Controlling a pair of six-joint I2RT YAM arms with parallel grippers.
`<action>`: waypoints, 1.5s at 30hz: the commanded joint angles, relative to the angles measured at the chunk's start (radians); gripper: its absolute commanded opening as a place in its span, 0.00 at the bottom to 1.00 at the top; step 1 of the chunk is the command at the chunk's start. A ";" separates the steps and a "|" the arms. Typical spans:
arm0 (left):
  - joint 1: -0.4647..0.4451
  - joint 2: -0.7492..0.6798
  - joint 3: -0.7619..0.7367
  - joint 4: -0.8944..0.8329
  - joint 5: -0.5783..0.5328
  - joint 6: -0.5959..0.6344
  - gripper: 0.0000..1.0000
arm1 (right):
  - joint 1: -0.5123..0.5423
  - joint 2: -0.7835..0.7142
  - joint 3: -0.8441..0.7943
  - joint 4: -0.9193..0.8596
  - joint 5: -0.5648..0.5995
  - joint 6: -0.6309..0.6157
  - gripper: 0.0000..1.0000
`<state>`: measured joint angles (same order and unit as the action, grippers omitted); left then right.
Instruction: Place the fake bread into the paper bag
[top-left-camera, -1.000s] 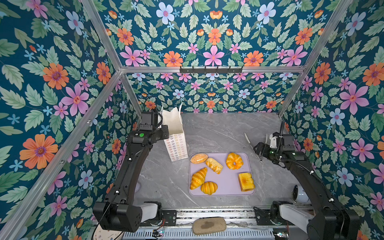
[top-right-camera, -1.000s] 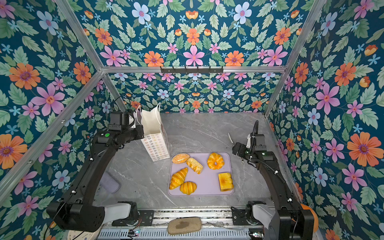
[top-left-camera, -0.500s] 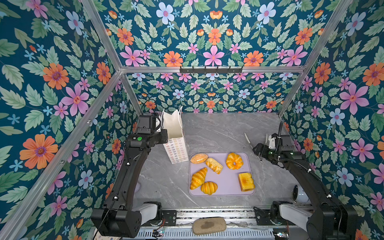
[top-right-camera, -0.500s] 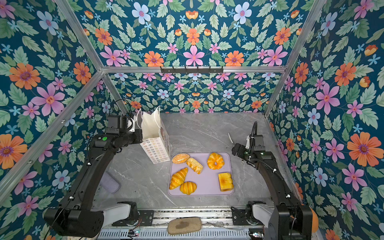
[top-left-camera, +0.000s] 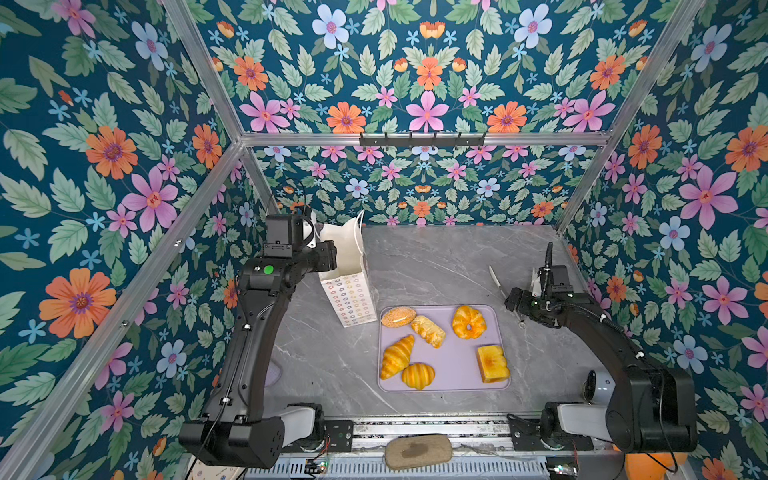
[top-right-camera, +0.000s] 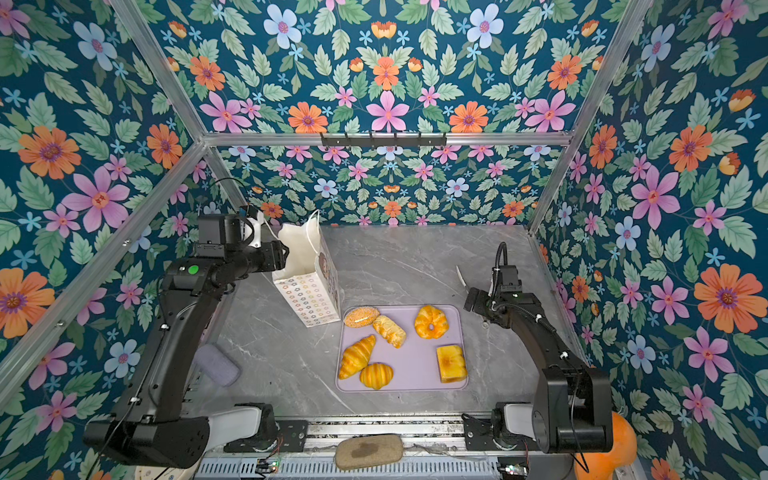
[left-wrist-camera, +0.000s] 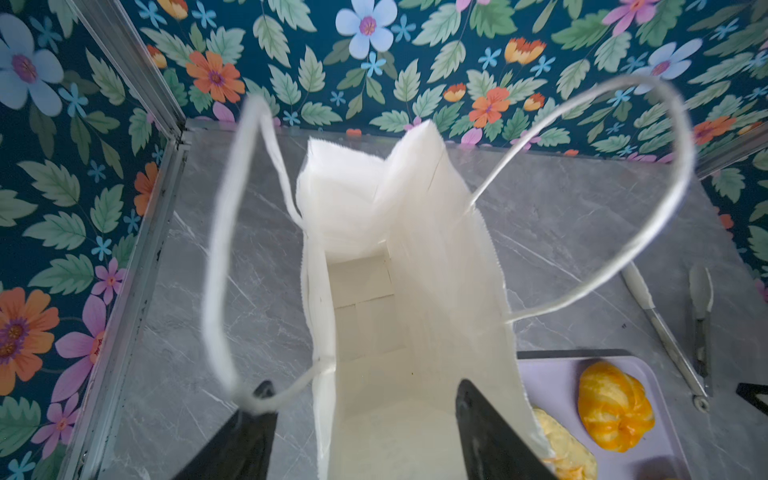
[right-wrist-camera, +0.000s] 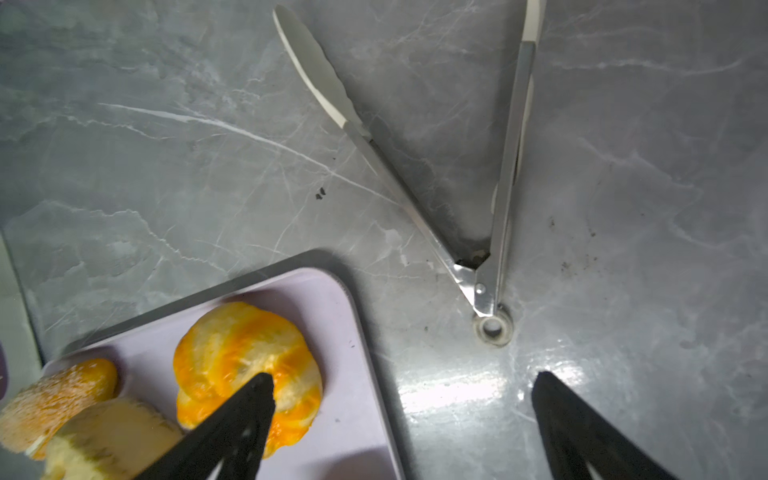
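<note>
left hand (left-wrist-camera: 363, 383): open, above mouth of standing white flower-print paper bag (left-wrist-camera: 436, 270) | right hand (right-wrist-camera: 403, 376): open over grey marbled table (right-wrist-camera: 166, 124) | six glossy golden toy breads (top-left-camera: 468, 322): on lilac tray (top-left-camera: 453, 365)

You are working in a robot test booth, the kind set up in a lab. Floral wallpaper (top-left-camera: 104, 166) covers the left, right and far walls. Bare aluminium bars (top-left-camera: 291, 139) run up the corners and across the far wall, where a black hook strip (top-left-camera: 422, 141) is fixed. The booth's floor is a grey marble-look tabletop (top-left-camera: 436, 257). Your left arm (top-left-camera: 253, 332) and right arm (top-left-camera: 602, 336) are mounted on a metal rail (top-left-camera: 415, 426) along the near edge, with cables and wiring exposed there. The food is staged: glossy toy bread (top-left-camera: 468, 322) is laid out on a lilac tray (top-left-camera: 453, 365) near the middle.
</note>
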<state>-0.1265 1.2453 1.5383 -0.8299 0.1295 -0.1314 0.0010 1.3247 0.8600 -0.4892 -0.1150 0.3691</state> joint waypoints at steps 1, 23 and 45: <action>0.001 -0.026 0.031 -0.004 0.052 0.004 0.72 | 0.001 0.035 0.018 -0.006 0.068 -0.027 0.99; -0.302 0.001 0.074 0.254 0.352 -0.019 0.70 | -0.036 0.228 0.072 0.115 0.076 -0.214 0.99; -0.421 0.048 0.117 0.265 0.286 -0.007 0.70 | -0.054 0.433 0.195 0.083 0.067 -0.292 0.99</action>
<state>-0.5461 1.2907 1.6554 -0.5800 0.4198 -0.1501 -0.0517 1.7447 1.0470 -0.3992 -0.0242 0.0914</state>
